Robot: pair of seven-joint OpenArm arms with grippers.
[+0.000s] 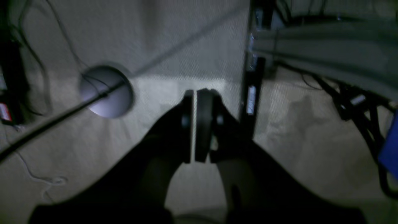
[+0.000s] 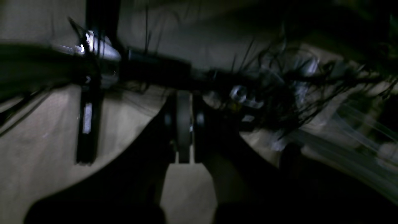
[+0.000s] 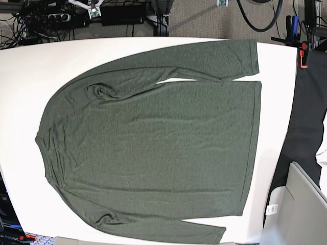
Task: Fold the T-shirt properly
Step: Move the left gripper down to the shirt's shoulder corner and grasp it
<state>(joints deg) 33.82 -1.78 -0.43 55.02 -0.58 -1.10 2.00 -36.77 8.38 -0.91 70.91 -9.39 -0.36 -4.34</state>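
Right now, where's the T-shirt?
In the base view the T-shirt lies spread flat across the white table, collar at the left, hem toward the black cloth on the right.

Both wrist views are dim and motion-blurred; the base view is bright, sharp.

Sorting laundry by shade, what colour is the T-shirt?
Dark olive-green, heathered, no print; T-shirt shows best in base view.

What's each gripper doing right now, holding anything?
Left gripper: closed, pads nearly together, nothing held, over carpet.
Right gripper: closed, nothing held.
T-shirt: flat on the table, untouched.
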